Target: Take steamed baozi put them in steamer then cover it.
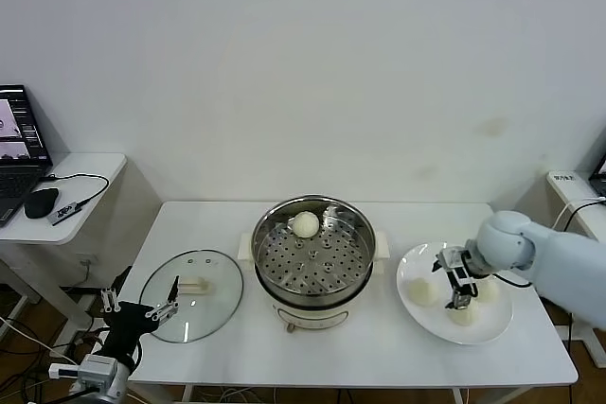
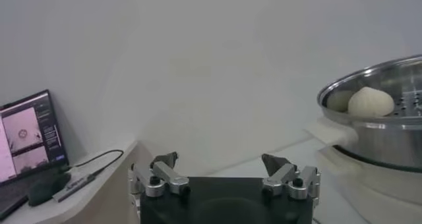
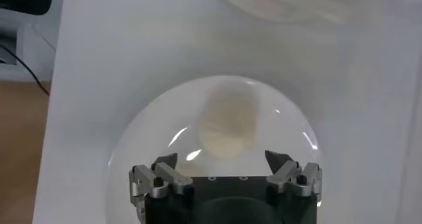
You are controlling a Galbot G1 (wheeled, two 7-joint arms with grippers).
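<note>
- Right gripper [image 1: 459, 288] hovers over the white plate [image 1: 495, 328], fingers apart, lined up on a steamed baozi [image 3: 227, 124].
- One bun [image 1: 305, 224] sits in the steamer [image 1: 312, 248].
- The glass cover [image 1: 191, 295] lies beside the pot, leaving it accessible.
- Left gripper [image 1: 140, 309] waits near the cover, fingers apart.

A white table [image 1: 379, 347] fills the centre. At nine o'clock, a side desk [image 1: 85, 169] carries a laptop [image 1: 17, 150], mouse [image 1: 41, 202] and cable [image 1: 80, 180].
</note>
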